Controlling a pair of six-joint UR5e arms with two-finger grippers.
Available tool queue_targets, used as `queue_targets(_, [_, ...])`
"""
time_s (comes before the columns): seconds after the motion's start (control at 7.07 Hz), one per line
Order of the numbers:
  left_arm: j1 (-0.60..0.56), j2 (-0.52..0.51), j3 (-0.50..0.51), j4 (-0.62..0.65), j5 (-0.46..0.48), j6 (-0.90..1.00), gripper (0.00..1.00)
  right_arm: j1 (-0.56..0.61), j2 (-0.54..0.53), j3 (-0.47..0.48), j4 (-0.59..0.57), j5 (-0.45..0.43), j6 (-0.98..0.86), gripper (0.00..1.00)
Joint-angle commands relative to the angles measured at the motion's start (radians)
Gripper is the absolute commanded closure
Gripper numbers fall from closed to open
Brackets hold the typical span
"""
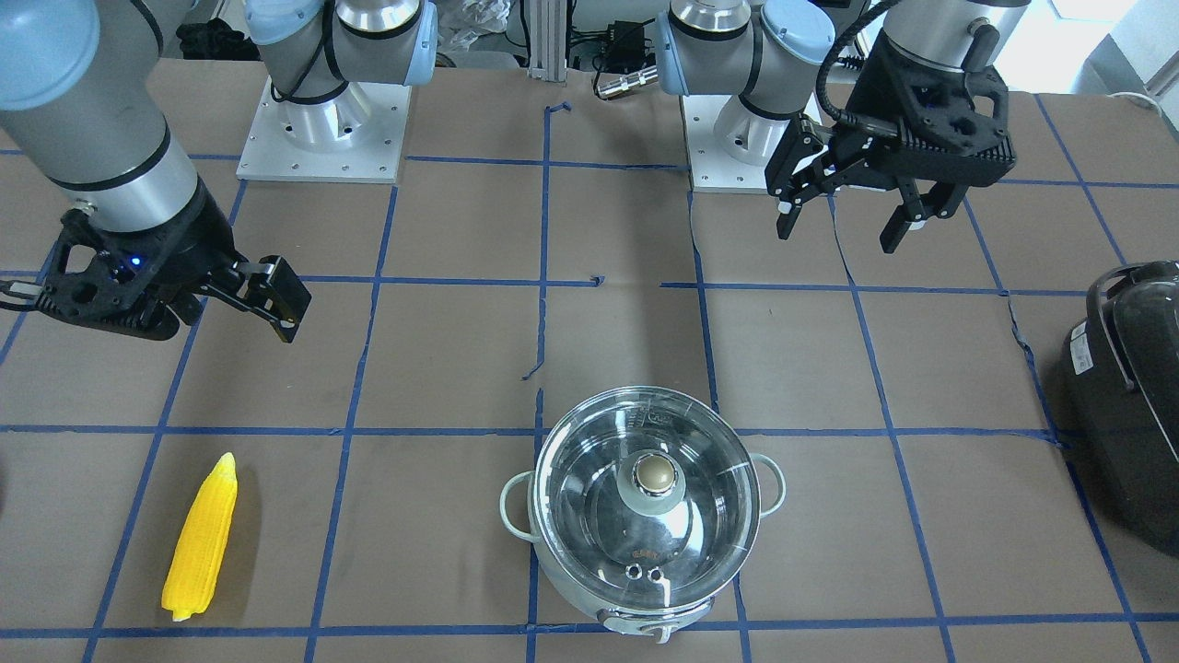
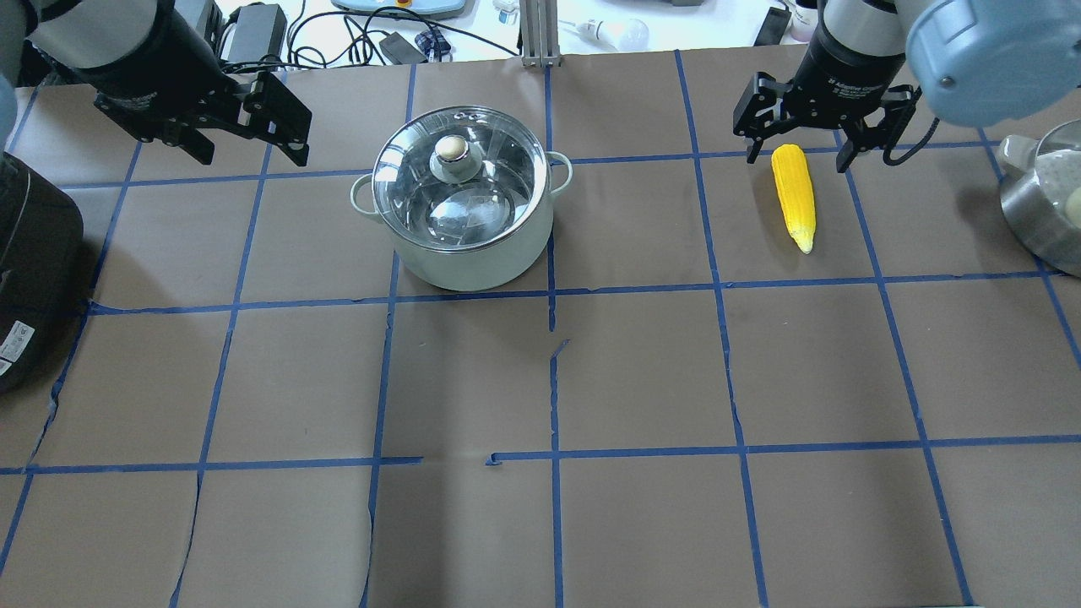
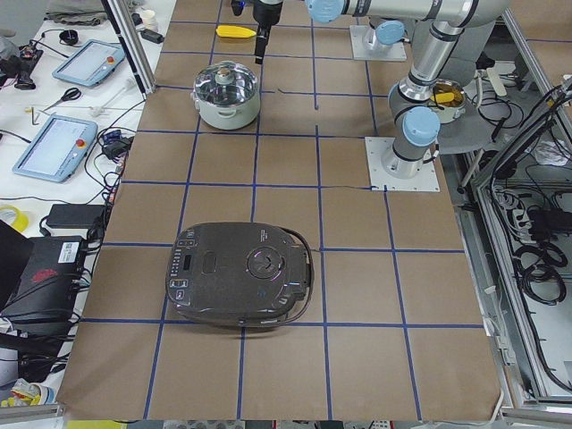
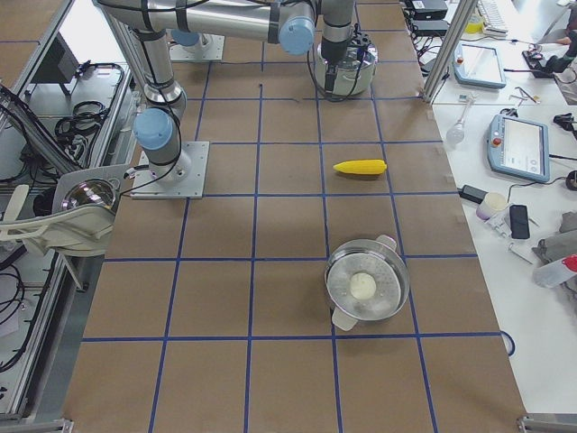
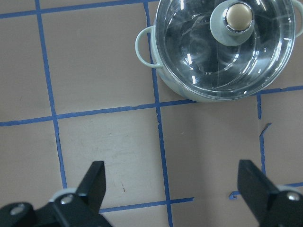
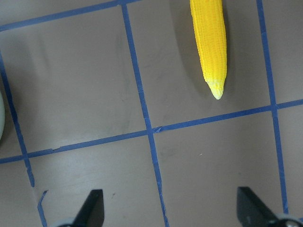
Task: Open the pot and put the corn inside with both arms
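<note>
The mint-green pot (image 2: pixel 463 253) stands on the table with its glass lid (image 2: pixel 460 181) and brass knob (image 2: pixel 451 149) on. It also shows in the front view (image 1: pixel 645 516) and the left wrist view (image 5: pixel 222 47). My left gripper (image 2: pixel 249 143) is open and empty, raised to the pot's left and apart from it; its fingers (image 5: pixel 94 182) frame bare table. The yellow corn (image 2: pixel 795 194) lies flat on the table to the right. My right gripper (image 2: pixel 798 159) is open and empty, hovering near the corn's thin end. The corn tip shows in the right wrist view (image 6: pixel 209 47).
A black glossy appliance (image 2: pixel 34 270) sits at the table's left edge, also in the front view (image 1: pixel 1128 405). A second steel pot (image 2: pixel 1043 203) stands at the right edge. Blue tape lines grid the brown table (image 2: pixel 557 380).
</note>
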Motion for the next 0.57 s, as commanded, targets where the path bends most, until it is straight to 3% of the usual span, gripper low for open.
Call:
queue_targets(0.0, [0.001, 0.002, -0.001, 0.000, -0.001, 0.003, 0.00, -0.068, 0.055, 0.013, -0.035, 0.004, -0.009, 0.00])
queue_targets(0.28, [0.001, 0.002, 0.000, 0.000, -0.001, 0.003, 0.00, -0.098, 0.086, 0.045, -0.124, 0.004, -0.080, 0.00])
queue_targets(0.42, [0.001, 0.000, 0.000, 0.000, -0.001, 0.003, 0.00, -0.099, 0.127, 0.080, -0.240, 0.001, -0.083, 0.00])
